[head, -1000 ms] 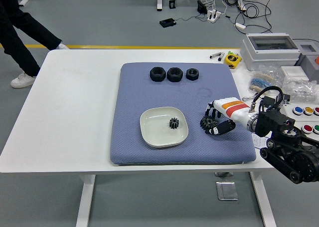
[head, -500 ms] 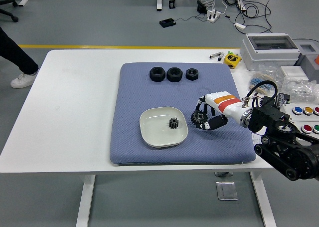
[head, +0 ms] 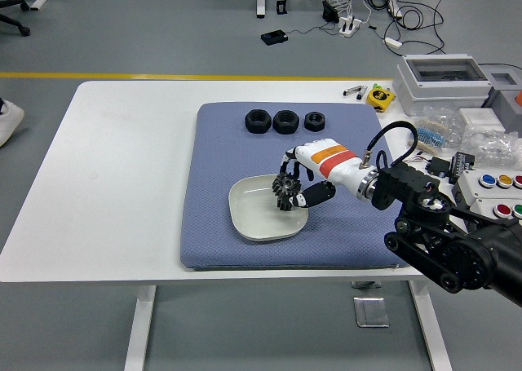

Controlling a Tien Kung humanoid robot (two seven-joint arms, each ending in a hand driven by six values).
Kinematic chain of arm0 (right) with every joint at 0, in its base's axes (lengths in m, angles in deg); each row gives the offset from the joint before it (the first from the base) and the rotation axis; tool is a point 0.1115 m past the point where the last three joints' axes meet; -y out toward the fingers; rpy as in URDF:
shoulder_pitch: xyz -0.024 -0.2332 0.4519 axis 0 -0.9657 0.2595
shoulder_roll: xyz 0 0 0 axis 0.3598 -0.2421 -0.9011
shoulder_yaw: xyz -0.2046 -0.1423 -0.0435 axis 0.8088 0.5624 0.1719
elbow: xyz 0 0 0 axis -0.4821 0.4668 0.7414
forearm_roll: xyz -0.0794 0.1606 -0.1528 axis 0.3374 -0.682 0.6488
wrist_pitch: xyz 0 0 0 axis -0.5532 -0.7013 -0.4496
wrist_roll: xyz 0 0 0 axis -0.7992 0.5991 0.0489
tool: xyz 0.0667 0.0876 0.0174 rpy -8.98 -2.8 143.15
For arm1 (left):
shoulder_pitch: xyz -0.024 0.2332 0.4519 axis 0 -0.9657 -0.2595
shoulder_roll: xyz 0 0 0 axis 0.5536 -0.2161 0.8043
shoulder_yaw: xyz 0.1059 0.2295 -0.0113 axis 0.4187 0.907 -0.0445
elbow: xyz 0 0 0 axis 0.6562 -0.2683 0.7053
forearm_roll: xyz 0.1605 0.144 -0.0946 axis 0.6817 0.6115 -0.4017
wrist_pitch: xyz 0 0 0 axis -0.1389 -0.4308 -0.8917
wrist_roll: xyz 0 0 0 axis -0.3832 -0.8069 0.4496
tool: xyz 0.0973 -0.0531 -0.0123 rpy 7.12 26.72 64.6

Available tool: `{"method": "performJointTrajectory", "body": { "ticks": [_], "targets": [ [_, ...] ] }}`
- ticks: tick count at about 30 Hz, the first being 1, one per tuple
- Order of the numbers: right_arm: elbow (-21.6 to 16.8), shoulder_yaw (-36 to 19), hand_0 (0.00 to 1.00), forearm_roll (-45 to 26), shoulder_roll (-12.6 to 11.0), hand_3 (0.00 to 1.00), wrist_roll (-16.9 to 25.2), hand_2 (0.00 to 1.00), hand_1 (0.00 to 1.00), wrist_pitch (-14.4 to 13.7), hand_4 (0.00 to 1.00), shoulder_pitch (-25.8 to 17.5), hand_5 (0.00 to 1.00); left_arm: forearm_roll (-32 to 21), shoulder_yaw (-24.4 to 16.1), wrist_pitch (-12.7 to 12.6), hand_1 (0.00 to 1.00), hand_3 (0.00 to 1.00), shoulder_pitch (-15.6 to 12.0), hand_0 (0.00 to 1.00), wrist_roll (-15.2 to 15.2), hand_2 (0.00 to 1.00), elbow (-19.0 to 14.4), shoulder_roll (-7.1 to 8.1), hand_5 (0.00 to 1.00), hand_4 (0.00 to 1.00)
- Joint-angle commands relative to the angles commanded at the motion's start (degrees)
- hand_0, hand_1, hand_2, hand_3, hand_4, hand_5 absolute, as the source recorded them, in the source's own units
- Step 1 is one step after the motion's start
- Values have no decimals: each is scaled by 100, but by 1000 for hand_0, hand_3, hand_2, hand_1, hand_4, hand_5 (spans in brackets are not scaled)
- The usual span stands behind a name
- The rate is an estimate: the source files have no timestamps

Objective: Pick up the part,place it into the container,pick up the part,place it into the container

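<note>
- Fingers [head: 287, 178] of the right hand [head: 303, 179] curl down around a small black gear [head: 286, 193], clamped on it from above with the thumb underneath, from what I can make out.
- From the head view, that hand hangs over the right side of the white dish [head: 253, 218], which sits on the blue-grey mat [head: 220, 143] on the white table [head: 122, 159]; the gear is held above the dish's inner floor, not yet let go.
- By my reckoning the task is at its second placing: the hand has the part over the container and only the release is left. Whether a first gear already lies in the dish I cannot tell, since the hand and the held gear cover that spot.
- Looks of the part: dark, toothed all round its rim, small enough to sit inside the curled fingers, and likely hard and light.
- Three black hex nuts [head: 285, 121] stand in a row at the mat's far edge, well apart from the dish and untouched.
- No left arm shows anywhere in this view.
</note>
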Motion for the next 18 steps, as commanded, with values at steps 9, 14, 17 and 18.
{"method": "performJointTrajectory", "body": {
  "ticks": [9,14,17,18],
  "targets": [
    [113,328,152,166,292,604,-374,471,350,357,998,38,438,-45,22,0,667,577,28,730,13,694,-3,8,583,593],
    [174,393,152,202,350,604,-379,471,350,373,998,59,438,-51,22,-2,667,577,37,730,15,694,-1,10,583,593],
    [187,359,184,155,364,782,-295,608,374,267,998,81,485,-53,24,0,668,577,38,729,15,693,-2,12,585,594],
    [185,354,184,146,364,782,-276,608,374,244,998,86,485,-54,24,0,668,577,38,729,15,693,-1,13,585,594]
  ]
}}
